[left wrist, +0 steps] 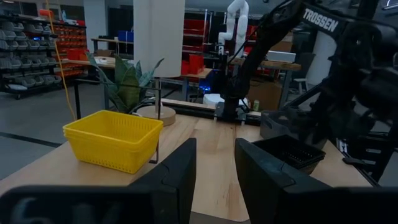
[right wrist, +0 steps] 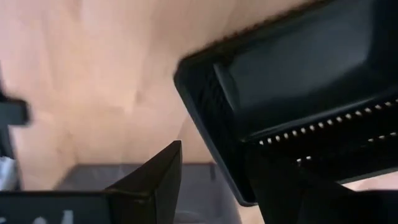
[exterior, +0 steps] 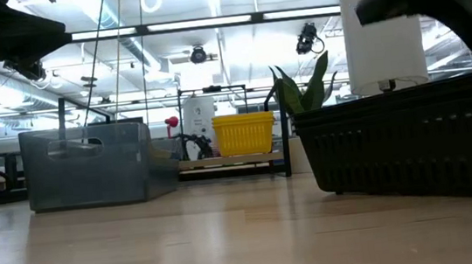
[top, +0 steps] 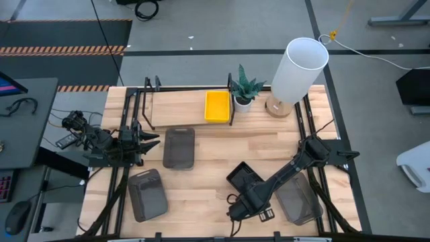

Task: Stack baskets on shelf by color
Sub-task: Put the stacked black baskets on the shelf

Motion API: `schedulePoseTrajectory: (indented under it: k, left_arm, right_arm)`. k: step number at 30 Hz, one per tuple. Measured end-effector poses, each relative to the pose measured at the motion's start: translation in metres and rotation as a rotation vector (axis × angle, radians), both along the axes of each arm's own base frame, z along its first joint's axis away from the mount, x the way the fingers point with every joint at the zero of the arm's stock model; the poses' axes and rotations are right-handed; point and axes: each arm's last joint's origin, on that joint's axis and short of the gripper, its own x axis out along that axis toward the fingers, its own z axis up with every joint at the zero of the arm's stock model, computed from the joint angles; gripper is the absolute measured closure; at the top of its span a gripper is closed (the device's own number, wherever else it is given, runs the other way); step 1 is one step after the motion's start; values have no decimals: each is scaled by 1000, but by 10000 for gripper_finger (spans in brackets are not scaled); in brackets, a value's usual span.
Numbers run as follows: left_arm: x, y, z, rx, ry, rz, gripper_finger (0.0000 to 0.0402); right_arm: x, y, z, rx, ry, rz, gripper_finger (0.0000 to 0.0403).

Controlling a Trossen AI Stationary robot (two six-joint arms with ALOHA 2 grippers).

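A yellow basket stands on the shelf at its right end and also shows in the left wrist view. Three dark grey baskets lie on the table: one in front of the shelf, one at the near left, one at the near right. A black basket rests on the table near the middle. My right gripper is open above its near wall, one finger outside and one over the inside. My left gripper is open and empty at the table's left. My right gripper points down with its fingers on either side of the black basket's wall. A gap shows between the outer finger and the wall. Whether the inner finger touches the basket, I cannot tell.
A white cylindrical lamp and a small potted plant stand at the far right, beside the shelf's right end. Black frame rails run along the table's left and right sides. Bare wood lies between the grey baskets near the middle.
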Motion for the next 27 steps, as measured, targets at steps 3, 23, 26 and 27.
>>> schedulePoseTrajectory:
  k: [3, 23, 26, 27]
  left_arm:
    - [0, 0, 0, 0, 0, 0, 285]
    - [0, 0, 0, 0, 0, 0, 285]
    - [0, 0, 0, 0, 0, 0, 285]
    - [0, 0, 0, 0, 0, 0, 285]
  right_arm:
    - [-4, -1, -11, -9, 22, 31, 219]
    - [-4, -6, -41, -31, -43, 218, 333]
    - [-3, -7, -41, -29, -53, 231, 370]
    - [-2, -8, -41, -30, -54, 229, 382]
